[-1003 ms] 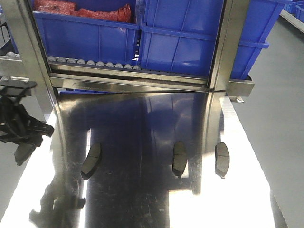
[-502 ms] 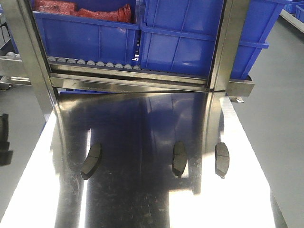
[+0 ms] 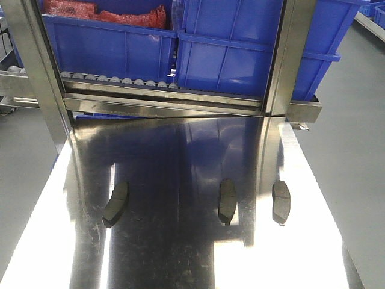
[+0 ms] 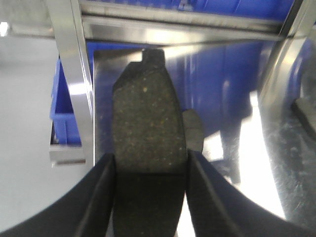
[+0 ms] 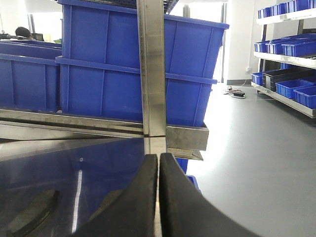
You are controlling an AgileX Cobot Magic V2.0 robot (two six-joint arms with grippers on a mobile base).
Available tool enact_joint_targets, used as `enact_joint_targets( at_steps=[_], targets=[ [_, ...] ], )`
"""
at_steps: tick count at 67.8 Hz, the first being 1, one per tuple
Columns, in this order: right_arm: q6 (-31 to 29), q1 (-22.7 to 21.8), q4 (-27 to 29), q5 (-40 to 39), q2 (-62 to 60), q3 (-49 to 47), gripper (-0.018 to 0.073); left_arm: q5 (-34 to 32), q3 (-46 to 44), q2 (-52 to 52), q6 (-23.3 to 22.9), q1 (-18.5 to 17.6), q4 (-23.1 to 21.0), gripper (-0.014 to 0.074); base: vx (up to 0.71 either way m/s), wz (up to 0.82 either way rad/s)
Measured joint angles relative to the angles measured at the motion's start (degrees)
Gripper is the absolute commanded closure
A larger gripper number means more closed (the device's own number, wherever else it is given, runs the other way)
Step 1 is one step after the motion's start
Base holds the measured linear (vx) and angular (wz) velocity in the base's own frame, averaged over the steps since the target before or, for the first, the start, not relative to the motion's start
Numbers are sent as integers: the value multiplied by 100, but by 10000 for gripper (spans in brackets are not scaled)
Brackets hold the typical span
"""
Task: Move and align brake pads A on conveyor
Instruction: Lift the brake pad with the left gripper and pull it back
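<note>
On the shiny steel tabletop (image 3: 180, 253) we see three of the brake pads A: the left pad (image 3: 115, 203), the middle pad (image 3: 227, 200) and the right pad (image 3: 281, 201). They lie lengthwise and apart from each other, and the middle and right ones are closer together. All three are in the same places as one second ago.

The change is on the left side. The left gripper (image 4: 150, 160) was then at the left edge of the front view, and now it is gone from that view. In its wrist view it pinches the fourth pad (image 4: 147, 118) by the long sides, with the end tab pointing away from the camera.

The right gripper (image 5: 158, 165) has its fingers pressed together with nothing between them, and it faces the blue bins (image 5: 113, 79).
</note>
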Motion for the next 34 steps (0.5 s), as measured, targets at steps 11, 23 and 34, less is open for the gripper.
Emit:
enact_joint_targets(
  at_steps=[11,23,34],
  targets=[
    [0,0,0,0,0,0,571,-4,331,-732,0,0,-11,602,0,0],
    [0,0,0,0,0,0,571,-4,405,-1000,0,0,-11,602,0,0],
    [0,0,0,0,0,0,571,-4,405,-1005,0,0,-11,602,0,0]
  ],
)
